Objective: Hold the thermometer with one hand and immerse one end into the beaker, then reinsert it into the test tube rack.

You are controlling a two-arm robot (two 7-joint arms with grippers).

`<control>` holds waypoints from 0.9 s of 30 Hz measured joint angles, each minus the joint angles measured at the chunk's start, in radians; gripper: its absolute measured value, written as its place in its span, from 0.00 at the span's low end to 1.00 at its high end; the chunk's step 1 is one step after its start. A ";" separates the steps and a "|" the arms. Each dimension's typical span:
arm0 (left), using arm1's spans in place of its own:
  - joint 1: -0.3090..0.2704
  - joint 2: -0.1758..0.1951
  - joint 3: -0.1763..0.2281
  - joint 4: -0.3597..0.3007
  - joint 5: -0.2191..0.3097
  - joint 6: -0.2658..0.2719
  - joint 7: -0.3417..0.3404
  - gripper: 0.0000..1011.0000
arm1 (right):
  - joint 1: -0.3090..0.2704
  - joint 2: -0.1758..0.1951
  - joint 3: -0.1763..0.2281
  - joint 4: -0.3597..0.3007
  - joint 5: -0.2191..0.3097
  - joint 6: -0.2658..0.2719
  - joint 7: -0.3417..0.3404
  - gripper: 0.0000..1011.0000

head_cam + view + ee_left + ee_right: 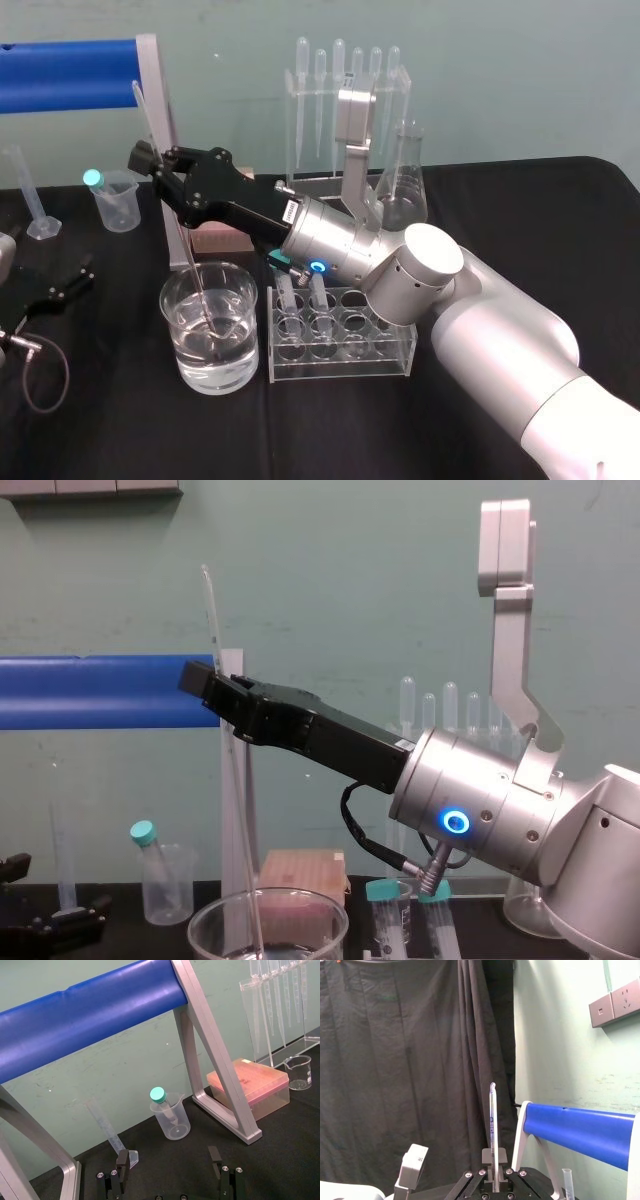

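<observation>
Closest to the lens in the right wrist view, the right gripper was shut narrowly on the thermometer, the rod pinched between its pads with the top end standing well clear above them. The grip sat high on the rod, and I judge this was so the long lower part could go down into the vessel while the black fingers stayed above the glass rim.

From the head view the thermometer leaned a little, its lower end inside the beaker and apparently below the water line near the bottom. The immersion step looked reached. The return to the rack was not yet done.

Just beside the beaker, on the robot's right, stood the clear test tube rack with two capped tubes in its back row. That closeness probably kept the coming transfer short, though the rod would have to be lifted clear of the rim first.

Farther back were the small plastic beaker with a green-capped tube, the conical flask and the pipette stand, all well apart from the work.

The left gripper rested low at the robot's left, fingers spread wide and holding nothing, since one hand sufficed.
</observation>
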 joint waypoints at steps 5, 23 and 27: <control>0.000 0.000 0.000 0.000 0.000 0.000 0.000 1.00 | 0.000 0.000 0.000 0.000 0.001 0.001 0.000 0.06; 0.000 0.000 0.000 0.000 0.000 0.000 0.000 1.00 | 0.001 0.000 -0.002 0.000 0.001 0.003 -0.001 0.06; 0.000 0.000 0.000 0.000 0.000 0.000 0.000 1.00 | 0.001 0.000 -0.002 0.000 0.001 0.003 -0.001 0.06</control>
